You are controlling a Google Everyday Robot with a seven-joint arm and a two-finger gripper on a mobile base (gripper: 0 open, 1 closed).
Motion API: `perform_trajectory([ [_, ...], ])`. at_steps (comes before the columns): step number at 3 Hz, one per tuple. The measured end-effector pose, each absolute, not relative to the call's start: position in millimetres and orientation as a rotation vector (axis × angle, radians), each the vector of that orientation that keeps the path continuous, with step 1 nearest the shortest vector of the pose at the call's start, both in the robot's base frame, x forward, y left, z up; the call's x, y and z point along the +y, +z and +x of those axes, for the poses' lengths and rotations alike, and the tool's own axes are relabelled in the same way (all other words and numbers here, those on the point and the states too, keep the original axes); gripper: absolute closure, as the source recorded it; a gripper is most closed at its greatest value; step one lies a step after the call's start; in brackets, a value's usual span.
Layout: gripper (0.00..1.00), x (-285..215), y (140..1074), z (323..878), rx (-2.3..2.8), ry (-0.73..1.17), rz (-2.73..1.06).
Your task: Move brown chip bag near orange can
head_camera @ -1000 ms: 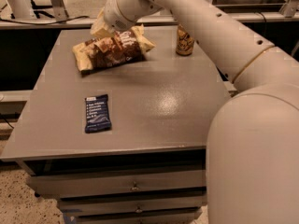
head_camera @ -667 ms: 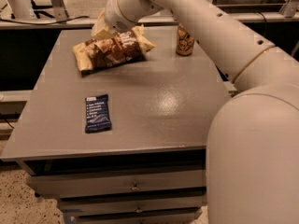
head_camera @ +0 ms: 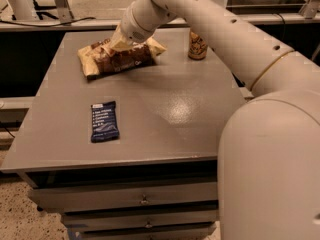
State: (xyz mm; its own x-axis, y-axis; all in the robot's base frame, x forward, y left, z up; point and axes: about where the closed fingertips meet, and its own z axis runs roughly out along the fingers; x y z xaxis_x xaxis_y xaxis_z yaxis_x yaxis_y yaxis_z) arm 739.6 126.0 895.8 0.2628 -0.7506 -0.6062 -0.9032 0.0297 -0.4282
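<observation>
The brown chip bag (head_camera: 120, 58) lies on the far part of the grey table (head_camera: 170, 109), dark brown in the middle with pale cream ends. My gripper (head_camera: 119, 41) is down at the bag's upper middle, touching or just above it, and hides part of the bag's back edge. The orange can (head_camera: 197, 45) stands upright at the far right of the table, a short gap to the right of the bag's right end. My arm reaches in from the right and passes over the can's top.
A small flat dark blue bar wrapper (head_camera: 104, 121) lies on the front left of the table. Drawers (head_camera: 145, 199) sit under the tabletop. My robot body (head_camera: 272, 169) fills the lower right. Other tables and cables stand behind.
My gripper has come down a little onto the chip bag. The bag, the can and the blue wrapper have not visibly moved.
</observation>
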Motion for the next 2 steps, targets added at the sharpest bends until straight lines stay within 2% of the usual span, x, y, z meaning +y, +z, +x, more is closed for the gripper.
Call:
perform_trajectory([
  [1, 0.01, 116.7, 893.4, 754.0, 1.529, 0.204, -1.747],
  [2, 0.00, 115.2, 897.0, 759.2, 1.522, 0.190, -1.744],
])
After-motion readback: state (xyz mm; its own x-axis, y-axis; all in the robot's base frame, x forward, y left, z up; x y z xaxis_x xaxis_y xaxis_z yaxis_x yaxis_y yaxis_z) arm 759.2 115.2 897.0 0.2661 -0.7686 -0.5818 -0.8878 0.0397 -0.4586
